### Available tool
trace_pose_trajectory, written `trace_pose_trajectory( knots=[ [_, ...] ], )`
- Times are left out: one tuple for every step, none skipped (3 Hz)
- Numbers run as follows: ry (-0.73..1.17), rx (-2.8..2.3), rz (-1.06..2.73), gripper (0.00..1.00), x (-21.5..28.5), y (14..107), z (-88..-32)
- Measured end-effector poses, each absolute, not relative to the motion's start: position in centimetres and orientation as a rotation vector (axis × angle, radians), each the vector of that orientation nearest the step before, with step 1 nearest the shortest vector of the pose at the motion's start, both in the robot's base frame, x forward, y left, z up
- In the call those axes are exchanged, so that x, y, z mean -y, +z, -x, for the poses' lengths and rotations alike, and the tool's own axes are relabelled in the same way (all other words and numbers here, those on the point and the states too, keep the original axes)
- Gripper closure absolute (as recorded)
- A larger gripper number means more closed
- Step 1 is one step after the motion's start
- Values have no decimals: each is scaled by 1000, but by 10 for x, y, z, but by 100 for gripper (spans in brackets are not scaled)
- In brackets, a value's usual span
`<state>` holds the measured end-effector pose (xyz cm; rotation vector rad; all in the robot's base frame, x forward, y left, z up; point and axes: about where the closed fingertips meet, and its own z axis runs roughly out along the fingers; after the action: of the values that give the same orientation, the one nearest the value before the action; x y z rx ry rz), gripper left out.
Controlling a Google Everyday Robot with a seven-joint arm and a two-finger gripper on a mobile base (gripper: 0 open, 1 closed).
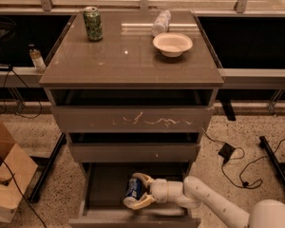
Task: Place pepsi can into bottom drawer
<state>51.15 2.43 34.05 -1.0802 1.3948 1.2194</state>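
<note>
The blue pepsi can (pixel 132 192) is held tilted in my gripper (pixel 139 191), whose cream fingers close around it from above and below. Gripper and can are low inside the open bottom drawer (pixel 104 186), just above its flat grey floor near the front middle. I cannot tell whether the can touches the floor. My white arm (pixel 213 204) reaches in from the lower right. The drawer's front panel (pixel 133 221) shows at the bottom edge of the view.
On the cabinet top (pixel 128 56) stand a green can (pixel 93 23), a white bowl (pixel 172 43) and a white-wrapped cylinder (pixel 161 23). The scratched top drawer (pixel 133 119) and the middle drawer (pixel 133 152) stand slightly pulled out. A cardboard box (pixel 7 179) is at the left, cables (pixel 242 170) at the right.
</note>
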Motion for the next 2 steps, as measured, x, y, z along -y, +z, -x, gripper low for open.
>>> trace_pose_trajectory(
  knots=[
    [1255,-1431,1034,100,-23,305,-526],
    [1312,-1473,1061,100,-28,274,-541]
  ],
)
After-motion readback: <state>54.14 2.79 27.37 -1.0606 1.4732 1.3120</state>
